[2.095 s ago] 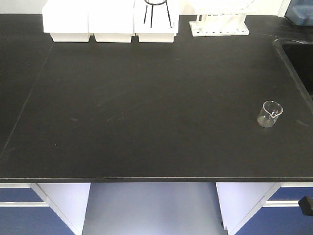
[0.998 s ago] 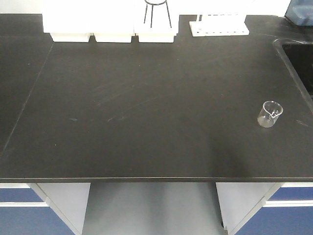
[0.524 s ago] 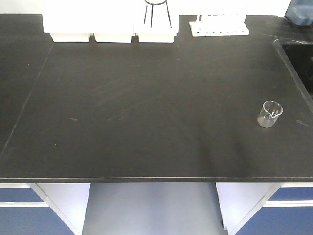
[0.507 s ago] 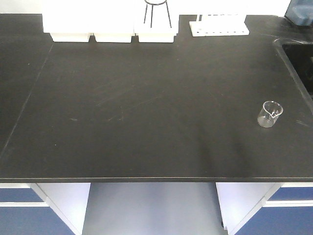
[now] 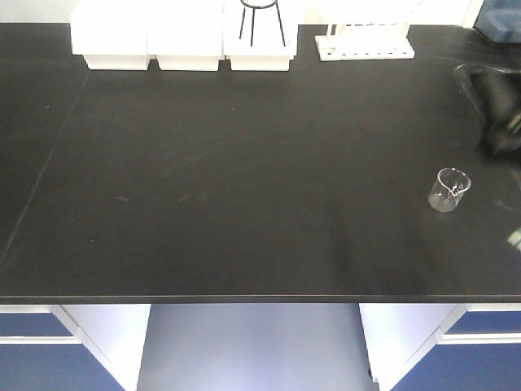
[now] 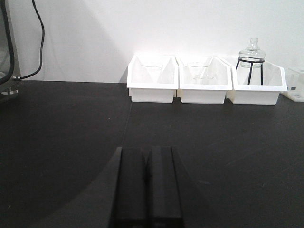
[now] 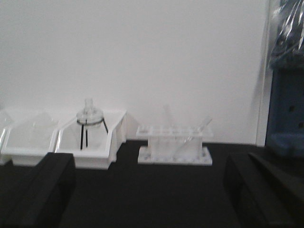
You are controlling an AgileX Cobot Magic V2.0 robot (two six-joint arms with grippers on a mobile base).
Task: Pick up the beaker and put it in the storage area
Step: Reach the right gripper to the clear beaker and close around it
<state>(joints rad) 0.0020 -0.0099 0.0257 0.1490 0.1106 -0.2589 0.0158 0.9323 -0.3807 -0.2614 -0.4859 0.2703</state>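
Beaker [image 5: 449, 190] waits as an arm comes in

It stands upright at the lower right of the front view, on the black benchtop [image 5: 244, 179], and nothing touches it. The right gripper [image 7: 149, 199] is spread wide, likely ready to go around it. The left gripper [image 6: 147, 185] is pinched together and holds nothing. New since a moment ago is a dark blurry shape [image 5: 498, 122], probably the right arm, at the right edge.

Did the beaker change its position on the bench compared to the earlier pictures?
No. The beaker stands upright at the same spot as before, equally far from the front edge of the benchtop and from its right side.
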